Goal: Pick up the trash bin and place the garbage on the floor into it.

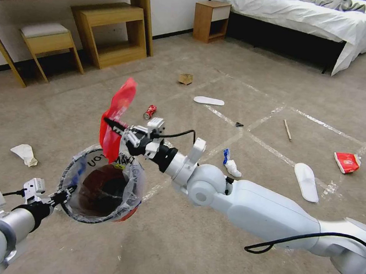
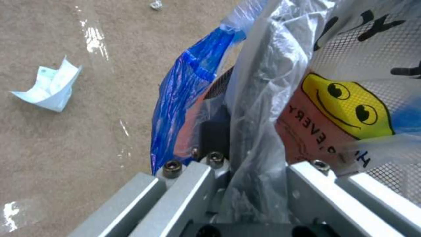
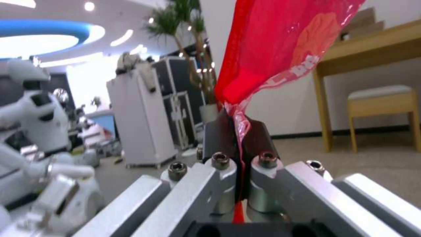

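I hold the small red trash bin (image 1: 101,190) up off the floor, my left gripper (image 1: 65,196) shut on its near rim. Its clear lettered bag (image 2: 272,98) is pinched between the jaws of my left gripper (image 2: 245,158). My right gripper (image 1: 109,122) is shut on a red wrapper (image 1: 118,116) just above the bin's far rim; the wrapper (image 3: 281,42) stands up from that gripper (image 3: 239,138). On the carpet lie a crushed red can (image 1: 150,111), a cardboard box (image 1: 185,78), two white slippers (image 1: 208,100) (image 1: 306,181), a wooden stick (image 1: 288,129), another red wrapper (image 1: 347,162) and crumpled white paper (image 1: 25,154).
A blue-and-white wrapper (image 1: 231,164) lies just beyond my right forearm. A wooden stool (image 1: 48,42) and shelf unit (image 1: 110,33) stand at the back left, a nightstand (image 1: 210,21) and a bed (image 1: 322,21) at the back right. Shiny tape strips (image 1: 269,146) cross the carpet.
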Robot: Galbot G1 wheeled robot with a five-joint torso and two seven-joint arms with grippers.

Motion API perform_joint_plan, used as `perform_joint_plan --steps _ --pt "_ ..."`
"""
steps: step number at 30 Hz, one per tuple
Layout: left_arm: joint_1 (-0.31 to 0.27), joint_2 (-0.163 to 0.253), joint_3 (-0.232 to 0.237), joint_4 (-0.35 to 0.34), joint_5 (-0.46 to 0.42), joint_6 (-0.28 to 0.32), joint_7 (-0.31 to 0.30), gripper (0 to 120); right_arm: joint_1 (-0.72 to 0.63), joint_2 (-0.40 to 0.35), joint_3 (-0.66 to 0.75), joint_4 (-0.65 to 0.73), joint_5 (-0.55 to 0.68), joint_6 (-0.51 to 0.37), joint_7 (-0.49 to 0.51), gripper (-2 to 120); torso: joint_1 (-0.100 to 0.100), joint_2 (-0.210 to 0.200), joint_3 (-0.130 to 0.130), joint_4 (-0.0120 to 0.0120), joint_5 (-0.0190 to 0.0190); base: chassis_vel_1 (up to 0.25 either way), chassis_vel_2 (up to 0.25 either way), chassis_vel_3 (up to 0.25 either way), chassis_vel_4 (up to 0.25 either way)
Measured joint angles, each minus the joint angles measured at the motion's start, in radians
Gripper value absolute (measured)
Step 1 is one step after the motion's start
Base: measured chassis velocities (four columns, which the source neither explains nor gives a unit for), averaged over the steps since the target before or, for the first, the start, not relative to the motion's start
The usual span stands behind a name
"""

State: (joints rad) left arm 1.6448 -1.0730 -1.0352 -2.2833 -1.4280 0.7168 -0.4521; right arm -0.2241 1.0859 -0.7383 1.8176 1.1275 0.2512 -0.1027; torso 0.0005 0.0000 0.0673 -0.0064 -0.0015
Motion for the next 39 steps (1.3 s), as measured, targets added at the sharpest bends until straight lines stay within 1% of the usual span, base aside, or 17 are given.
perform_joint_plan --steps 2,4,6,11,18,24,25,26,28,29,30,31,33,34,36,38,39 --pt "0.016 -0.01 -0.011 -0.012 0.003 -0.001 0.0 0 0.007 0.022 -0.022 -0.017 -0.027 0.002 -0.011 0 0.0 0.0 0.0 0.0002 0.0001 0.0 0.0 0.0 0.0" --pt "0.02 -0.013 -0.014 -0.016 0.004 -0.001 0.0 0 0.009 0.03 -0.029 -0.024 -0.039 0.003 -0.016 0 0.0 0.0 0.0 0.0002 0.0001 0.0 0.0 0.0 0.0" --pt "0.029 -0.023 -0.019 -0.03 0.006 -0.002 0.001 0 0.02 0.055 -0.05 -0.053 -0.072 0.01 -0.032 0 0.0 0.0 0.0 0.0003 0.0001 0.0 0.0 0.0 0.0" --pt "0.04 -0.029 -0.025 -0.038 0.008 -0.003 0.002 0 0.025 0.082 -0.066 -0.091 -0.114 0.021 -0.059 0 0.0 0.0 0.0 0.0003 0.0001 0.0 0.0 0.0 0.0" --pt "0.046 -0.029 -0.031 -0.04 0.01 -0.005 0.003 0 0.023 0.079 -0.067 -0.114 -0.15 0.031 -0.083 0 0.0 0.0 0.0 0.0001 0.0001 0.0 0.0 0.0 0.0" --pt "0.039 -0.029 -0.031 -0.031 0.012 -0.006 0.003 0 0.016 0.055 -0.07 -0.111 -0.16 0.032 -0.09 0 0.0 0.0 0.0 0.0001 0.0001 0.0 0.0 0.0 0.0" --pt "0.038 -0.029 -0.031 -0.029 0.012 -0.007 0.003 0 0.014 0.052 -0.072 -0.11 -0.16 0.032 -0.091 2 0.0 0.0 0.0 0.0001 0.0001 0.0 0.0 0.0 0.0" --pt "0.038 -0.029 -0.031 -0.029 0.012 -0.007 0.003 0 0.014 0.052 -0.072 -0.11 -0.16 0.032 -0.091 2 0.0 0.0 0.0 0.0001 0.0001 0.0 0.0 0.0 0.0" --pt "0.033 -0.029 -0.031 -0.025 0.012 -0.007 0.003 0 0.009 0.049 -0.079 -0.11 -0.162 0.033 -0.092 12 0.0 0.0 0.0 0.0001 0.0001 0.0 0.0 0.0 0.0" --pt "0.032 -0.029 -0.031 -0.024 0.012 -0.007 0.003 0 0.008 0.049 -0.081 -0.11 -0.163 0.033 -0.093 15 0.0 0.0 0.0 0.0001 0.0002 0.0 0.0 0.0 0.0" --pt "0.032 -0.029 -0.031 -0.024 0.012 -0.007 0.003 0 0.008 0.049 -0.081 -0.11 -0.163 0.033 -0.093 15 0.0 0.0 0.0 0.0001 0.0002 0.0 0.0 0.0 0.0" --pt "0.03 -0.03 -0.03 -0.023 0.012 -0.008 0.003 0 0.005 0.05 -0.084 -0.11 -0.164 0.034 -0.094 22 0.0 0.0 0.0 0.0001 0.0002 0.0 0.0 0.0 0.0" --pt "0.028 -0.03 -0.029 -0.02 0.012 -0.008 0.003 0 0.003 0.057 -0.085 -0.113 -0.165 0.034 -0.094 30 0.0 0.0 0.0 0.0002 0.0001 0.0 0.0 0.0 0.0" --pt "0.028 -0.03 -0.029 -0.02 0.012 -0.008 0.003 0 0.003 0.057 -0.085 -0.113 -0.165 0.034 -0.094 30 0.0 0.0 0.0 0.0002 0.0001 0.0 0.0 0.0 0.0" --pt "0.025 -0.032 -0.027 -0.016 0.013 -0.008 0.003 0 0.003 0.062 -0.085 -0.116 -0.166 0.035 -0.095 42 0.0 0.0 0.0 0.0002 0.0001 0.0 0.0 0.0 0.0" --pt "0.025 -0.032 -0.027 -0.016 0.013 -0.008 0.003 0 0.003 0.063 -0.085 -0.117 -0.166 0.035 -0.096 43 0.0 0.0 0.0 0.0003 0.0001 0.0 0.0 0.0 0.0" --pt "0.024 -0.033 -0.026 -0.014 0.014 -0.008 0.003 0 0.003 0.063 -0.085 -0.119 -0.167 0.036 -0.098 50 0.0 0.0 0.0 0.0002 0.0001 0.0 0.0 0.0 0.0"
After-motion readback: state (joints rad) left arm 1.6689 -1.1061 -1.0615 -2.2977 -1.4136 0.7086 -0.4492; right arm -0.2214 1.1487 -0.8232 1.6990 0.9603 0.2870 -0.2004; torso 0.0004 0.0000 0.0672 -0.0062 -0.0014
